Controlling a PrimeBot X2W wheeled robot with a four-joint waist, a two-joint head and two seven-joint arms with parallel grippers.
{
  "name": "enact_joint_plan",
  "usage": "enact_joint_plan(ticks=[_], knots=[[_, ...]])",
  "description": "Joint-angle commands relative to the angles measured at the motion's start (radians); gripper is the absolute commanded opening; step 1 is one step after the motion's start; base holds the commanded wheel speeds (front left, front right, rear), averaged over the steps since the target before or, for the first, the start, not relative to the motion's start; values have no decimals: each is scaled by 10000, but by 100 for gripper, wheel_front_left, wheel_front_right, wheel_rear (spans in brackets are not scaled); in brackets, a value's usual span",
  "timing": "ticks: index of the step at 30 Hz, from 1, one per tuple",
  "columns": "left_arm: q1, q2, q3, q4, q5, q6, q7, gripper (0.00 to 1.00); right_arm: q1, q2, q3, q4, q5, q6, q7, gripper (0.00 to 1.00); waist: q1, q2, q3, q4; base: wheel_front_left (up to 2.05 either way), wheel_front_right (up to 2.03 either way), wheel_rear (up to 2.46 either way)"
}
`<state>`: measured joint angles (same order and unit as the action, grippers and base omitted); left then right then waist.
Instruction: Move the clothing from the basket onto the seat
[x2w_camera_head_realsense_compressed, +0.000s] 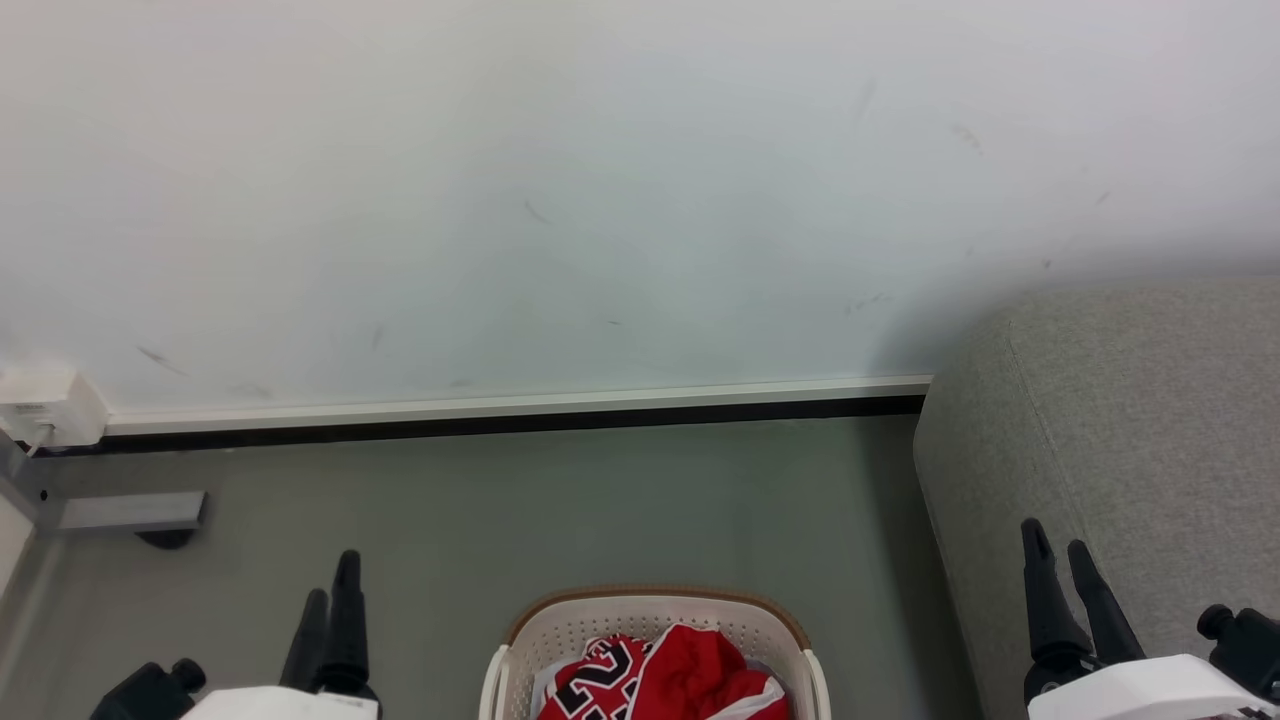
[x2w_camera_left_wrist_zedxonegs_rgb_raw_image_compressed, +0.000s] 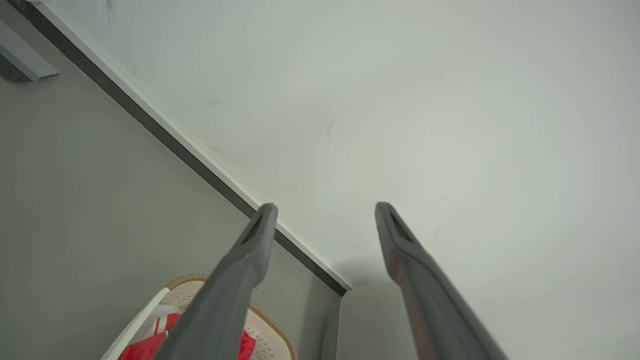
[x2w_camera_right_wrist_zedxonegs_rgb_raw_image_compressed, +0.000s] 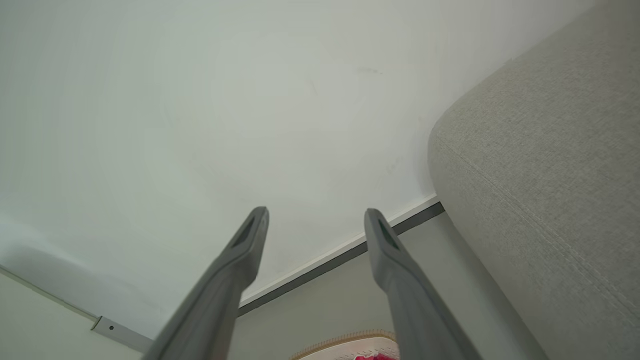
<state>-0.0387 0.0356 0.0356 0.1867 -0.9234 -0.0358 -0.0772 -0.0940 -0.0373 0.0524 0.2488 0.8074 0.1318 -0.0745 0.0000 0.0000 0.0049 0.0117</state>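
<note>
Robot's left gripper (x2w_camera_head_realsense_compressed: 333, 582) and right gripper (x2w_camera_head_realsense_compressed: 1054, 540) hang with fingers spread wide and nothing between them, one on either side of the basket (x2w_camera_head_realsense_compressed: 655, 597), which stands on the floor (x2w_camera_head_realsense_compressed: 600, 500) between the two, its rim lower in the head view than their tips. The clothing (x2w_camera_head_realsense_compressed: 690, 665), a red jersey with black-and-white numbers, lies bunched inside the basket, to the right of the left gripper and to the left of the right one, touched by neither. The seat (x2w_camera_head_realsense_compressed: 1150, 420), a grey sofa, rises just behind the right gripper, whose fingers stand before its rounded side; it lies well apart from the left gripper, beyond the basket. Both pairs of fingers point toward the pale wall (x2w_camera_head_realsense_compressed: 600, 200), not down at the cloth, which suggests a ready pose with no reach begun. The right arm looks the likelier carrier, since the sofa is on its side. The loose heap should offer a fold to pinch; a pale edge (x2w_camera_head_realsense_compressed: 765, 697) beside it may be trim or another cloth
</note>
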Motion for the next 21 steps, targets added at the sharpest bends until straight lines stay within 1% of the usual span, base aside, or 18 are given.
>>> enact_joint_plan(ticks=[1,8,21], knots=[[-14,108,-16,-164,426,-40,-91,100,-236,-111,56,-96,-357,-8,-119,100,0,0,-4,-1,0,0,0],[82,118,-147,-162,1503,-81,-321,100,-294,-119,237,-3,-1256,-9,-341,100,0,0,-12,-2,0,0,0],[161,132,-197,-388,3395,-27,-679,100,-385,-130,537,276,-2728,-11,-719,100,0,0,-3,-66,0,0,0]])
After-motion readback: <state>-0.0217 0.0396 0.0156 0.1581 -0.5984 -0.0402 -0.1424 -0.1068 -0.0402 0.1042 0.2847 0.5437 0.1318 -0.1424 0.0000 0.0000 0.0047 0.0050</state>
